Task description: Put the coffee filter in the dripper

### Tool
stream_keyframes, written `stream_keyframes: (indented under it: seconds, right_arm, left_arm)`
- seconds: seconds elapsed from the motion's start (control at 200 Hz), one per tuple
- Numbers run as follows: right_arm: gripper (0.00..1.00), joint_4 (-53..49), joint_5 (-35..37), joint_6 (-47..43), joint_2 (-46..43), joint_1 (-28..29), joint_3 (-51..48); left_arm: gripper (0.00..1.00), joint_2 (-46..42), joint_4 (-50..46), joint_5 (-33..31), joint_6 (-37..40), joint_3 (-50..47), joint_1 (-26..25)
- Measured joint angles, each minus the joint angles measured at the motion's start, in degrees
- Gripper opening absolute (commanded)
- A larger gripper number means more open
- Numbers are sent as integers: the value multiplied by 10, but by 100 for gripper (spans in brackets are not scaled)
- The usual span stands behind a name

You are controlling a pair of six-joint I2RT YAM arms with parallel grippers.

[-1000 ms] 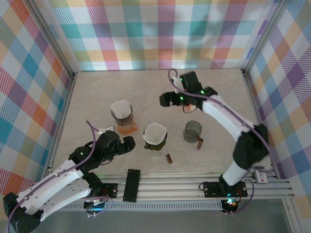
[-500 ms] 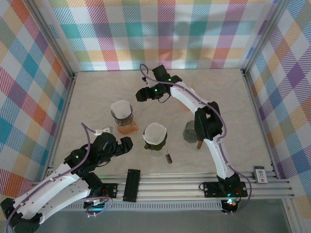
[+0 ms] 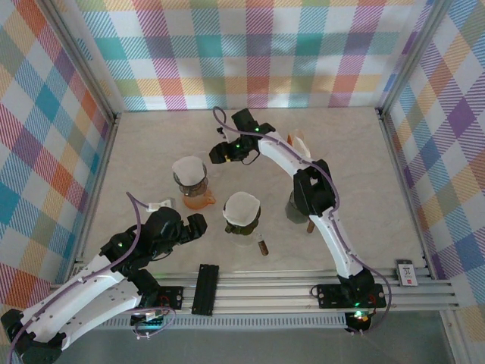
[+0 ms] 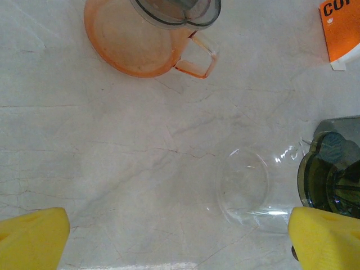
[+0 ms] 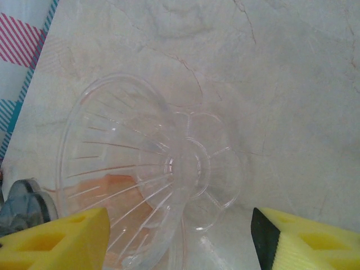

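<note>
1. Two white paper coffee filters (image 3: 189, 167) are seen from above. One is seated in a dark grey dripper (image 4: 177, 8) on the orange translucent carafe (image 3: 198, 200). The second filter (image 3: 242, 206) is seated in a dripper over a clear glass vessel (image 4: 242, 185).
2. A ribbed cone dripper of clear plastic (image 5: 140, 169) is found upright on the pale marbled tabletop (image 5: 292, 84). Its flanged foot is down on the tabletop, and the orange carafe can be made out through its wall.
3. The right gripper (image 5: 180, 230) is set astride this upright dripper. Its yellow fingers (image 5: 304, 239) are held well apart, one on each side, and no grip is shown. Whether the near finger touches the rim cannot be told.
4. The left gripper (image 4: 180, 239) is held over bare table between the carafe and the glass vessel. Its fingers are spread wide and nothing is carried.
5. The step in hand is judged to be the grasping of the standing dripper, whose mouth already faces up.
6. The next move calls for the fingers to be closed gently on the thin, slippery cone wall. The dripper must then be lifted, still mouth-up, clear of the carafe just beside it.
7. A filter can then be lowered, point first, into the cone.
</note>
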Motion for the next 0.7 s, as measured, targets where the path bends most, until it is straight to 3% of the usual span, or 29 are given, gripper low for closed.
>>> stream_keyframes:
  seconds: [0.27,0.7]
  right_arm:
    - [33,-1,3,10,3,2,5]
    - [12,-1,37,23,3,7,7]
  left_arm:
    - [100,3,0,0,-2,0,0]
    - [100,3,0,0,-6,-8,0]
